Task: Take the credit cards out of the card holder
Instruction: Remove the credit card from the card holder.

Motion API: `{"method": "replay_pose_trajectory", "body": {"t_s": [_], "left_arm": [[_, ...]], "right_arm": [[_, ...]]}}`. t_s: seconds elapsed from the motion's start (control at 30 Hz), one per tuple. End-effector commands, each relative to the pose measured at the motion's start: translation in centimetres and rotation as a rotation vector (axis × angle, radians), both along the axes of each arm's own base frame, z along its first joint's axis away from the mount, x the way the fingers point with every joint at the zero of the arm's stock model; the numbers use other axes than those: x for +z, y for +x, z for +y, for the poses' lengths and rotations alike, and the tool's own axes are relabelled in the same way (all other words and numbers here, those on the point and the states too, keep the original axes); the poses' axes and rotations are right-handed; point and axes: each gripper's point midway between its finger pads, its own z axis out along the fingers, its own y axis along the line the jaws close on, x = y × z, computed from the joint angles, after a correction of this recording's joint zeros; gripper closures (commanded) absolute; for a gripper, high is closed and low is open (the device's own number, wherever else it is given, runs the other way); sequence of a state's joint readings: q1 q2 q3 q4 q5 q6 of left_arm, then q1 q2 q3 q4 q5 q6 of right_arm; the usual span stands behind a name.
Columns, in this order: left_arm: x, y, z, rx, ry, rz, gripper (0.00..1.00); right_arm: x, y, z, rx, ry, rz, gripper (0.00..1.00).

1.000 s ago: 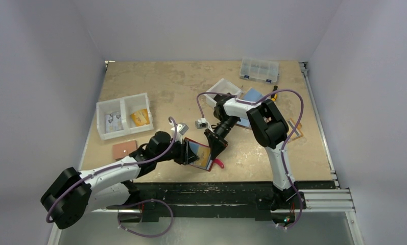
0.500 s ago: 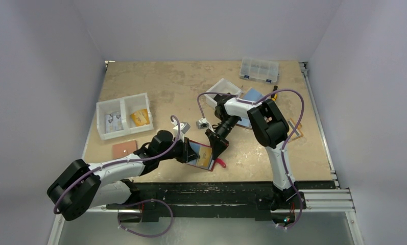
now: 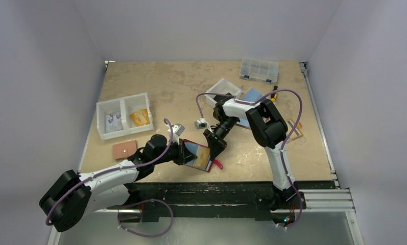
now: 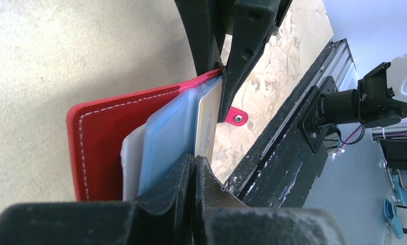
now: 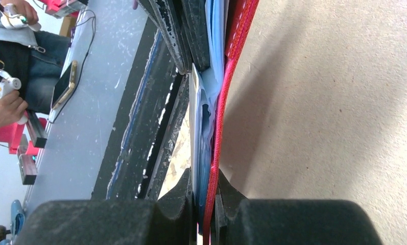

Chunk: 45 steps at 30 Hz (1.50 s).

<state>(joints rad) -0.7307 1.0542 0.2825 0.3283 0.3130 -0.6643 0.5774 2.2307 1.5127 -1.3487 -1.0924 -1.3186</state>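
From above, the card holder (image 3: 200,155) stands open close to the near edge of the surface (image 3: 165,87), held between the left gripper (image 3: 182,152) and the right gripper (image 3: 215,145). In the left wrist view, the left gripper is clenched on a pale inner leaf (image 4: 207,120); I cannot tell whether it is a card or a sleeve. A light blue card (image 4: 168,135) and a white card (image 4: 131,155) lie against the red cover (image 4: 101,132). In the right wrist view, the right gripper is clamped on the cover's edge and the sleeves.
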Motion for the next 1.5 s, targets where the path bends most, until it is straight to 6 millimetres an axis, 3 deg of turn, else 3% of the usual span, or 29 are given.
{"method": "replay_pose_trajectory", "body": {"t_s": [0.0, 0.57, 0.87, 1.13, 1.3, 1.47], "left_arm": [[0.7, 0.7, 0.8, 0.058, -0.036, -0.031, 1.0], [1.1, 0.3, 1.8, 0.095, -0.073, -0.022, 1.0], [1.2, 1.1, 3.9, 0.163, -0.035, -0.012, 1.0], [2.9, 2.0, 4.2, 0.205, -0.054, -0.042, 1.0], [3.7, 2.4, 4.2, 0.214, -0.066, -0.046, 1.0], [4.9, 2.9, 3.8, 0.227, -0.113, -0.047, 1.0]], "right_arm": [[0.5, 0.2, 0.5, -0.012, 0.016, 0.018, 0.87], [-0.3, 0.3, 0.7, -0.029, -0.003, 0.05, 0.88], [-1.0, 0.9, 0.0, -0.03, -0.038, 0.036, 0.88], [-2.3, 2.2, -1.0, -0.068, -0.107, 0.043, 0.88], [-3.0, 4.0, -1.7, -0.138, -0.175, 0.004, 0.71], [-1.9, 7.4, -3.2, -0.245, -0.216, -0.116, 0.48]]}}
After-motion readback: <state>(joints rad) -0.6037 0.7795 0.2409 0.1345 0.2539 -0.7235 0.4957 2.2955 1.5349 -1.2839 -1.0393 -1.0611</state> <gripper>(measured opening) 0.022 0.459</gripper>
